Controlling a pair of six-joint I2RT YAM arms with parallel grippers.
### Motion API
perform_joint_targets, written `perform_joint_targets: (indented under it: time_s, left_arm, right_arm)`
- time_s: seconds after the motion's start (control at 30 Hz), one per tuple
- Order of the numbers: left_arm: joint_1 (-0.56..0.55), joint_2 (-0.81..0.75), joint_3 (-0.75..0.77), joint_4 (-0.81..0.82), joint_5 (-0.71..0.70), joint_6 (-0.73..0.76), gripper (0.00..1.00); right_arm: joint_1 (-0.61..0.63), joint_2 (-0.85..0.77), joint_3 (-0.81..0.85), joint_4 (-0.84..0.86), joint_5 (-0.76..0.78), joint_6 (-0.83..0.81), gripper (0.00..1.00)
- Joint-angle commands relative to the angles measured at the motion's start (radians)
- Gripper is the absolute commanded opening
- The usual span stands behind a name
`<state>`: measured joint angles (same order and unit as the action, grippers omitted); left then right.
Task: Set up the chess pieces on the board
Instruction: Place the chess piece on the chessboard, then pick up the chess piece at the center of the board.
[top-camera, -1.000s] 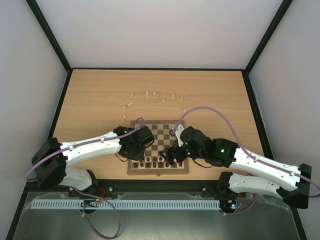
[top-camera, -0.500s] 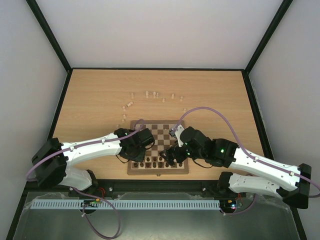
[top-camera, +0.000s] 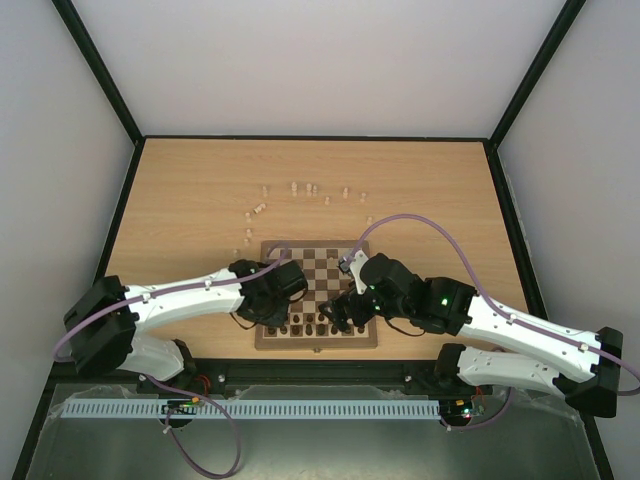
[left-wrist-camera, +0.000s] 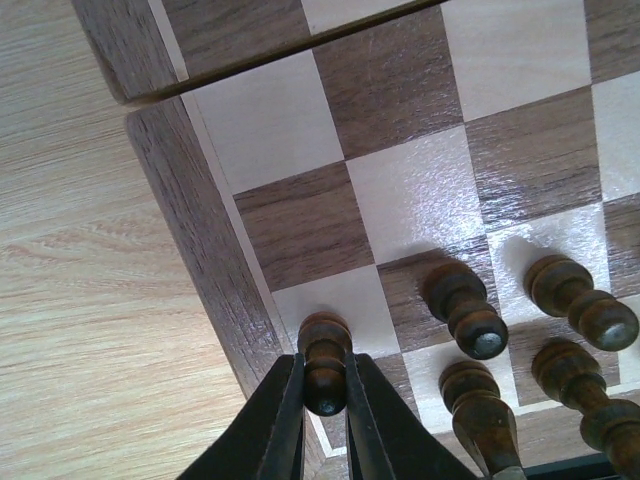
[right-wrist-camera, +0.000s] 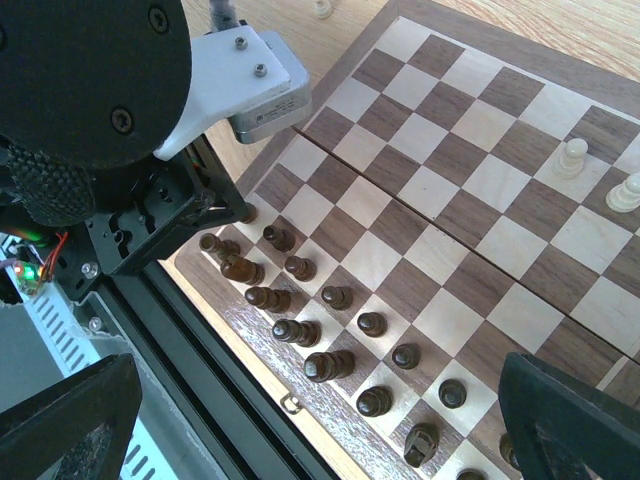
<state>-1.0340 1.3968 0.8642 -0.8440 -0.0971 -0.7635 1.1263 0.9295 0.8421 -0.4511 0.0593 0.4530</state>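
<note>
The board (top-camera: 318, 252) lies at the table's near middle. Dark brown pieces (right-wrist-camera: 330, 365) stand in two rows along its near edge. My left gripper (left-wrist-camera: 325, 400) is shut on a dark pawn (left-wrist-camera: 325, 345) over a cream square in the second row, beside the board's left frame (left-wrist-camera: 195, 250); I cannot tell whether its base touches. Other dark pawns (left-wrist-camera: 462, 305) stand just to its right. My right gripper (right-wrist-camera: 320, 430) is open wide and empty above the dark rows. Two cream pieces (right-wrist-camera: 572, 155) stand on the board's far part.
Several cream pieces (top-camera: 310, 189) lie scattered on the tabletop beyond the board, some toppled (top-camera: 256, 209). The left arm's wrist body (right-wrist-camera: 90, 90) hangs close over the board's left near corner. A brass latch (right-wrist-camera: 291, 403) sits on the board's near edge.
My left gripper has moved slightly toward the near edge and lower with the dark pawn in it. The right arm has barely moved.
</note>
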Motion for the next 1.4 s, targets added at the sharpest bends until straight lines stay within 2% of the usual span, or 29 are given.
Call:
perform_joint_targets:
  time_s: [0.0,0.33,0.67,0.83,1.0,1.17,1.23,1.37]
  left_arm:
    - [-0.011,0.015,-0.010,0.000,-0.006,-0.010,0.14]
    - [-0.012,0.034,0.001,0.007,-0.012,-0.001,0.20]
    - [-0.012,0.031,0.035,-0.008,-0.017,0.003,0.29]
    - [-0.012,0.001,0.098,-0.051,-0.036,0.004,0.34]
    - [-0.003,-0.036,0.192,-0.124,-0.116,0.009,0.40]
    - [0.054,-0.109,0.243,-0.102,-0.168,0.043,0.45]
    - [0.085,-0.142,0.251,-0.056,-0.174,0.064,0.52]
    - [0.118,-0.218,0.226,0.094,-0.193,0.098,0.77]
  right_arm:
    - [0.004,-0.007,-0.012,-0.018,-0.008,-0.008,0.99]
    - [0.005,-0.008,-0.012,-0.016,-0.012,-0.010,0.99]
    - [0.005,-0.004,-0.011,-0.017,-0.015,-0.011,0.99]
    - [0.005,-0.006,-0.011,-0.016,-0.017,-0.011,0.99]
    - [0.005,-0.008,-0.010,-0.017,-0.014,-0.011,0.99]
    - [0.005,-0.012,-0.007,-0.018,0.008,-0.011,0.99]
    - [0.005,-0.007,-0.004,-0.022,0.020,-0.009,0.99]
    - [0.005,0.020,0.008,-0.032,0.077,0.002,0.99]
